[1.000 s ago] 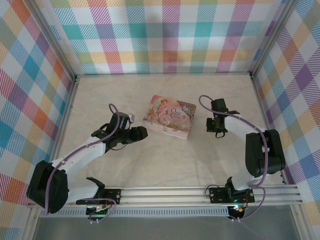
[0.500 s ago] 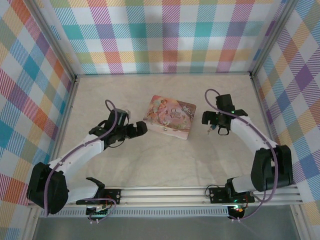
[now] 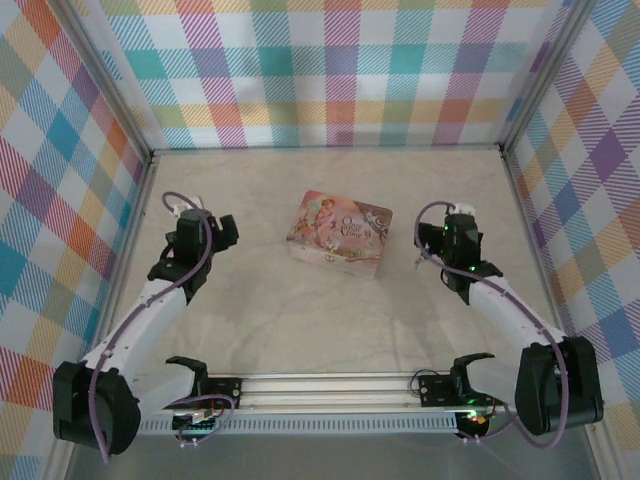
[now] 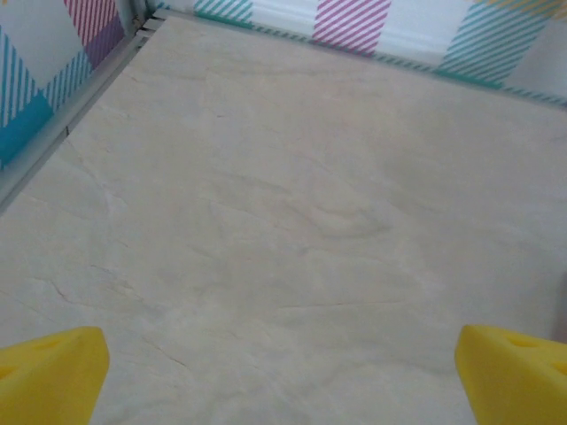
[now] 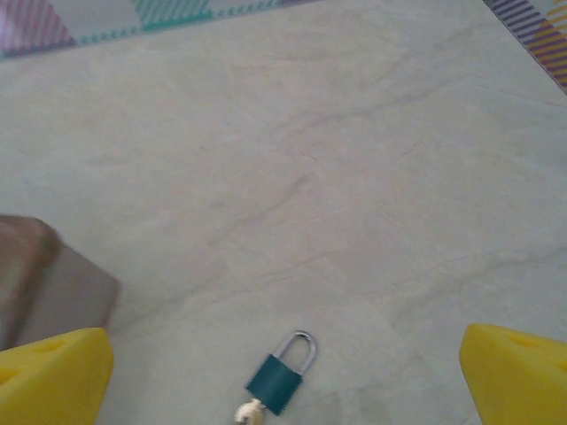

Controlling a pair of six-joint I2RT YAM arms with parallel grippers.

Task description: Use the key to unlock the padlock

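- The aluminium rail (image 3: 400, 385) is running along the near edge, carrying both arm bases.
- The left jaws are standing wide apart over bare tabletop (image 4: 292, 221), gripping nothing; the right jaws are gaping just as wide, also empty, their yellow fingertips (image 5: 55, 372) showing at the 2 lower corners of the right wrist view.
- The padlock (image 5: 280, 379), teal-bodied with a silver shackle (image 5: 303, 345), is lying flat on the tabletop just ahead of the right jaws, between their tips and touching neither; it is resting near the right side of the decorated tin (image 3: 340, 234).
- A pale key (image 5: 248, 413) is sitting at the body's bottom end, apparently in the keyhole; the frame edge is cutting part of it off.
- Judging progress: insertion is looking done; whether the shackle is sprung is too small to tell; if it is not, 2 steps are waiting: turning the key and pulling the shackle free.
- The tabletop is looking pale, marble-veined, smooth and matte.
- Farther off, multicoloured plaid walls (image 3: 340, 70) are enclosing 3 sides, with metal posts standing at the corners.
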